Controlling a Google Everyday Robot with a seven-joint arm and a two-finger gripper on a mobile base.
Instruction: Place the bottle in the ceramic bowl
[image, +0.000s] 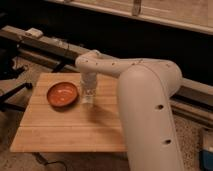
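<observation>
A light wooden table (70, 131) stood before a dark wall crossed by a rail (50, 44). On it the ceramic bowl (63, 95) showed its glossy orange inside. Just right of the bowl hung the gripper (88, 100), with the bottle (88, 94) at its tip; whether it was clamped could not be told.

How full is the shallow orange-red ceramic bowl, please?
Empty: the bowl is bare inside; the small white plastic bottle is at the gripper beside it.

The white arm (145, 95) reaches leftward from the lower right, wrist bent, gripper (88, 94) hanging straight down.
</observation>
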